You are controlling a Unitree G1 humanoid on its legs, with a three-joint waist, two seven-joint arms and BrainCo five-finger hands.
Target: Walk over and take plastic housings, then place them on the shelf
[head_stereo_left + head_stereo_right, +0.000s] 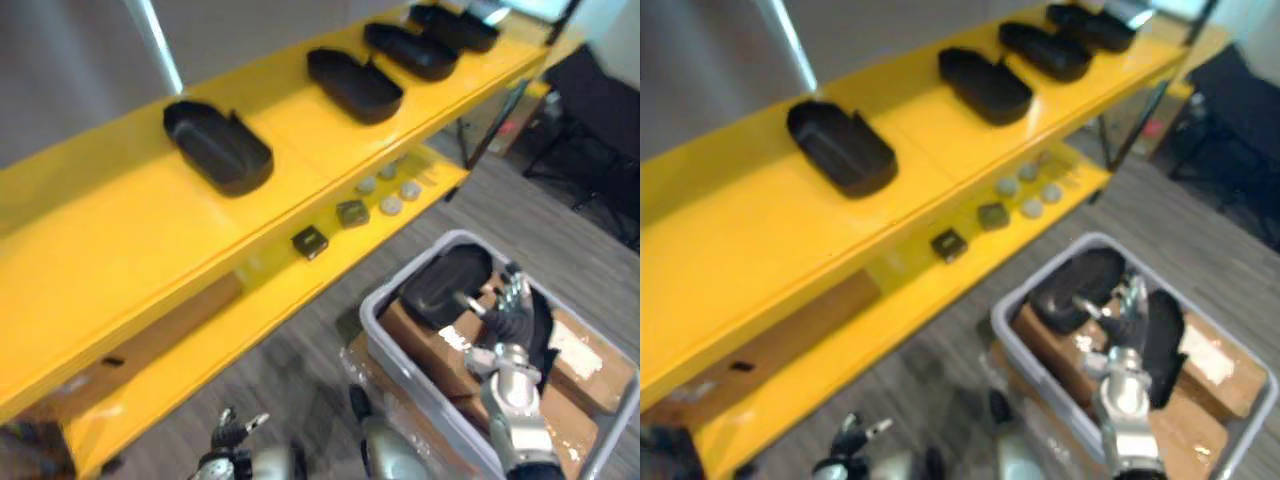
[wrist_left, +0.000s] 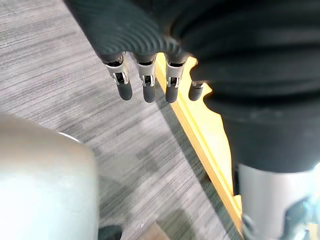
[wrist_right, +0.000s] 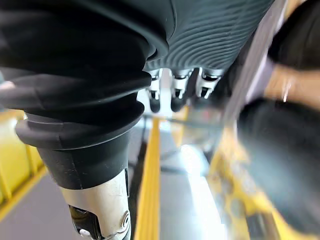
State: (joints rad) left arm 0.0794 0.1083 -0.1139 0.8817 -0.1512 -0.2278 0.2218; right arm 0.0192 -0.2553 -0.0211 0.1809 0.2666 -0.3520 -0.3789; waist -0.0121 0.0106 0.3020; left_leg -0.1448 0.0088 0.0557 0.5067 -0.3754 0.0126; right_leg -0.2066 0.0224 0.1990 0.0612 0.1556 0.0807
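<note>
The left robot hand (image 1: 232, 432) hangs low, well apart from the bin (image 1: 400, 272), fingers straight and empty above the floor. The right robot hand (image 1: 508, 318) is over the bin with fingers spread and nothing held. Its thumb reaches toward a black housing (image 1: 445, 285) that lies tilted on the boxes (image 1: 590, 370) inside, against the bin's shelf-side wall.

The first risk is the grasp. The housing looks smooth and rounded, and it rests askew, so a pinch on its edge alone could let it twist out or slide down between the boxes and the wall. Closing too early may only push it away.

The second risk is the lift. The bin wall stands just beside the housing and could snag it on the way out.

Beyond the bin, the shelf (image 1: 120, 260) juts out, its lower tier carrying small parts (image 1: 352, 212). A low carry could strike that edge. On top, four housings (image 1: 218, 148) already sit in a row, and a careless set-down could knock one.
</note>
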